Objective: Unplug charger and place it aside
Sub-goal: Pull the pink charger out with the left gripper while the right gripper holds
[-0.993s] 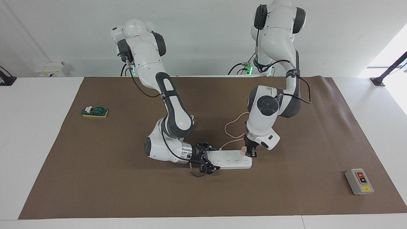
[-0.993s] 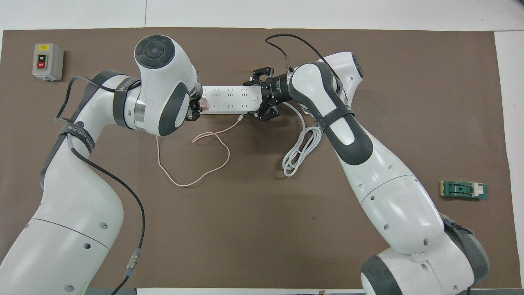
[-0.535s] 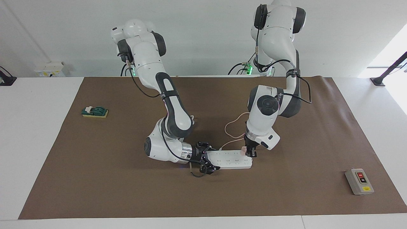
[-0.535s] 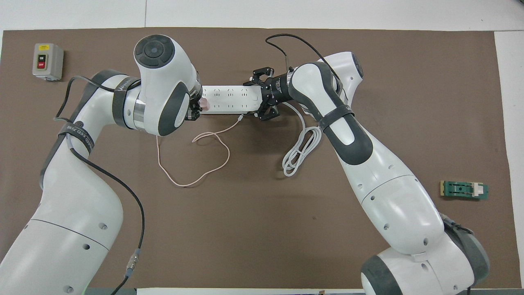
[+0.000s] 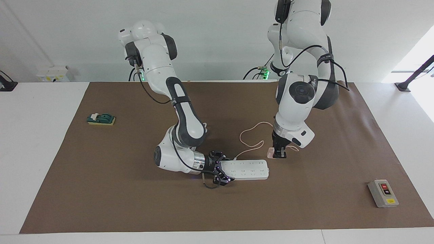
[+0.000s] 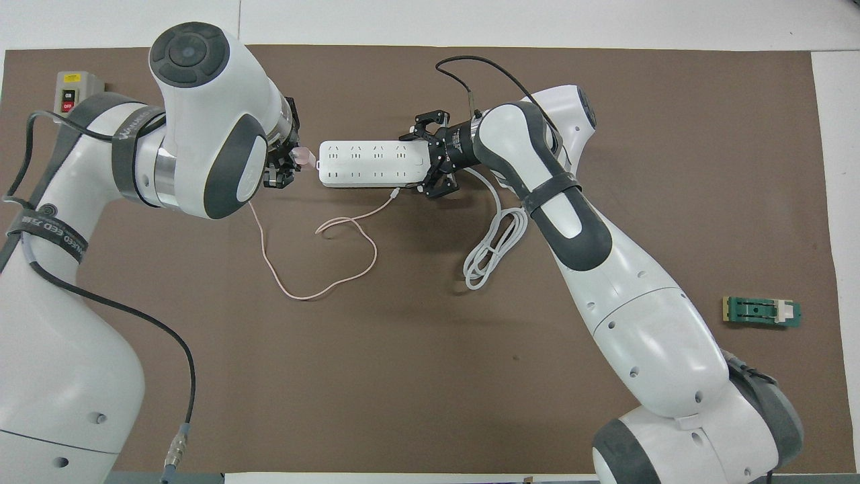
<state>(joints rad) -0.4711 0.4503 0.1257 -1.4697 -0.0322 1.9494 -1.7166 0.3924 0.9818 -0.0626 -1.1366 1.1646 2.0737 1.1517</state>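
The small pale-pink charger [image 5: 271, 154] [image 6: 304, 156] is out of the white power strip [image 5: 249, 169] [image 6: 369, 163]. My left gripper [image 5: 279, 154] [image 6: 285, 165] is shut on it and holds it low over the mat, just off the strip's end toward the left arm's end of the table. Its thin pink cable [image 5: 251, 133] [image 6: 322, 289] trails in loops on the mat, nearer to the robots than the strip. My right gripper [image 5: 222, 171] [image 6: 430, 158] lies low at the strip's other end, its fingers closed around that end.
A coiled thick white cord [image 6: 490, 255] lies beside the right arm. A grey switch box [image 5: 383, 193] [image 6: 70, 97] sits at the left arm's end of the table. A green block [image 5: 101, 119] [image 6: 762, 311] sits at the right arm's end.
My left gripper has pulled the charger out of the strip and carried it up and away toward the left arm's end. The cable has shifted with it. The right gripper has stayed put.
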